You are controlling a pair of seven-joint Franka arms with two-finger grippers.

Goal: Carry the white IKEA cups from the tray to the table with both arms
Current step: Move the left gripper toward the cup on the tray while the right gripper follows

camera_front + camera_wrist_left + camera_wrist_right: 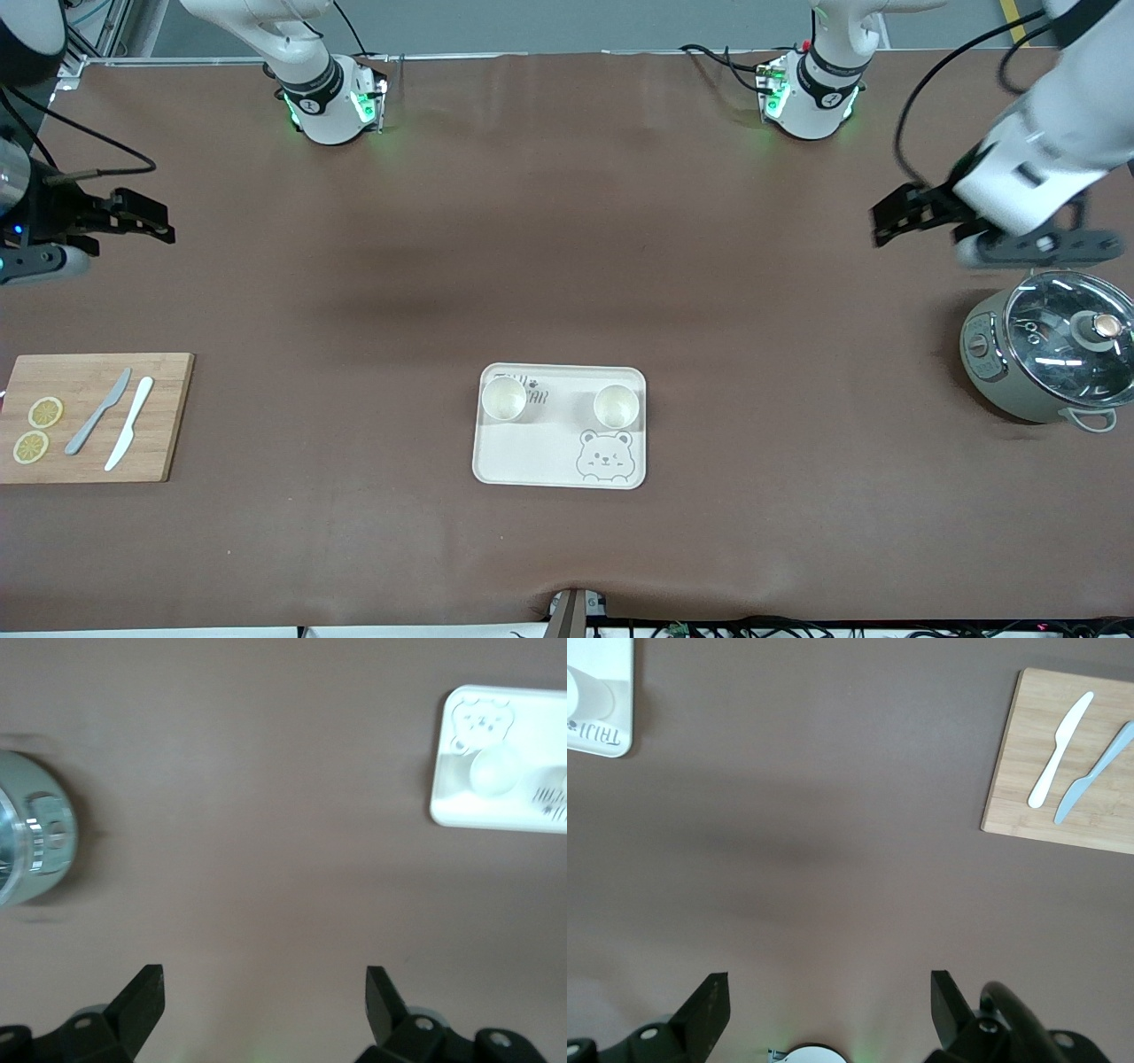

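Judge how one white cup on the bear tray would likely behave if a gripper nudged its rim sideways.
The white cup stands upright and taller than wide, so it may tip rather than slide. Its glossy wall looks slippery. The bear tray looks smooth, so a low push might slide it instead.

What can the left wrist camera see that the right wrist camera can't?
Only the left wrist view shows the grey-green pot, a white cup seen whole, and the bear drawn on the tray.

Only the right wrist view shows the wooden cutting board with a white knife and a grey knife lying on it.

Both show the brown table, part of the white tray, and their own open gripper: the left gripper in one, the right gripper in the other. Neither holds anything.
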